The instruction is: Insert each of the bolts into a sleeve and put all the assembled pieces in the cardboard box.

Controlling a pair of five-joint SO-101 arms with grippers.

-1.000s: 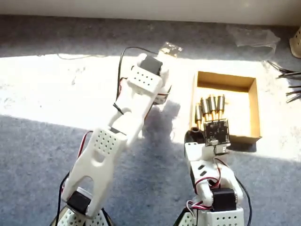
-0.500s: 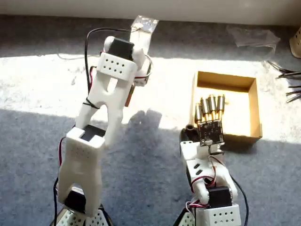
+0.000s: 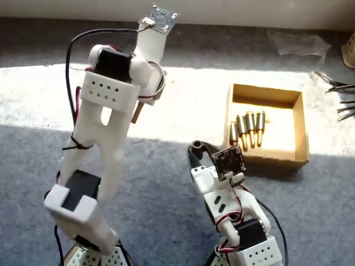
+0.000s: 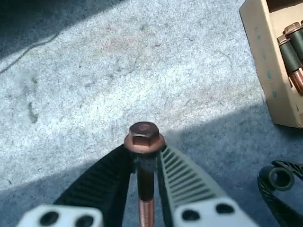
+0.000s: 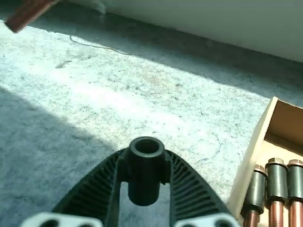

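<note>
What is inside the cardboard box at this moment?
The box holds four sleeved bolts side by side; the rest of its floor is bare. Nothing covers it from above.

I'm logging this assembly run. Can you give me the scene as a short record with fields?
left gripper: shut on a copper-coloured bolt, hex head past the fingertips
right gripper: shut on a black sleeve, bore empty
bolt and sleeve: apart, not yet joined
cardboard box: four assembled pieces lying side by side

Grey carpet, sunlit band, perhaps pale wall behind
</note>
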